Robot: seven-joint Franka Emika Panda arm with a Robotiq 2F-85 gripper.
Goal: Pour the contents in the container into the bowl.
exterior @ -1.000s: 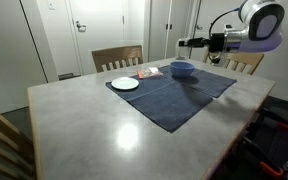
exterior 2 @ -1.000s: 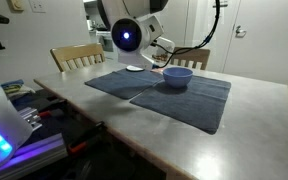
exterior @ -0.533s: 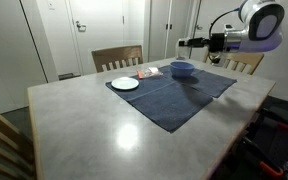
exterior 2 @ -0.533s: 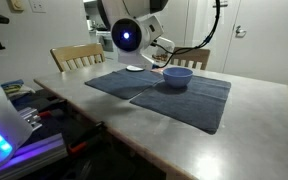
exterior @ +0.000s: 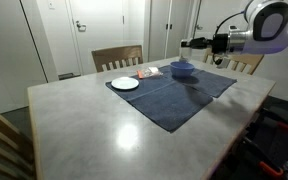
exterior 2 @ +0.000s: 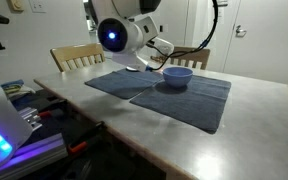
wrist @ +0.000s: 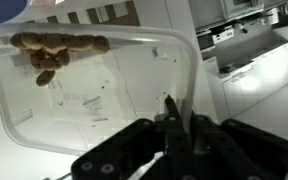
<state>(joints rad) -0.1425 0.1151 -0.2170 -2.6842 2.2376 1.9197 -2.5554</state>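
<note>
In the wrist view the clear plastic container (wrist: 94,90) fills the frame, tipped on edge, with brown pieces (wrist: 59,45) gathered along its far rim. My gripper (wrist: 177,102) is shut on the container's near rim. In an exterior view the gripper (exterior: 194,43) holds the container (exterior: 185,43) in the air just above the blue bowl (exterior: 183,69). The bowl (exterior 2: 177,76) stands on a dark blue cloth (exterior: 174,95). Whether any pieces lie in the bowl I cannot see.
A white plate (exterior: 125,83) lies on the cloth's corner, with a small packet (exterior: 149,72) beside it. Wooden chairs (exterior: 117,58) stand behind the grey table (exterior: 94,125). The arm's body (exterior 2: 124,30) hides part of the scene in an exterior view.
The arm's wrist has shifted slightly, and the container stays in the shut gripper over the bowl. Bowl and plate have not moved.
</note>
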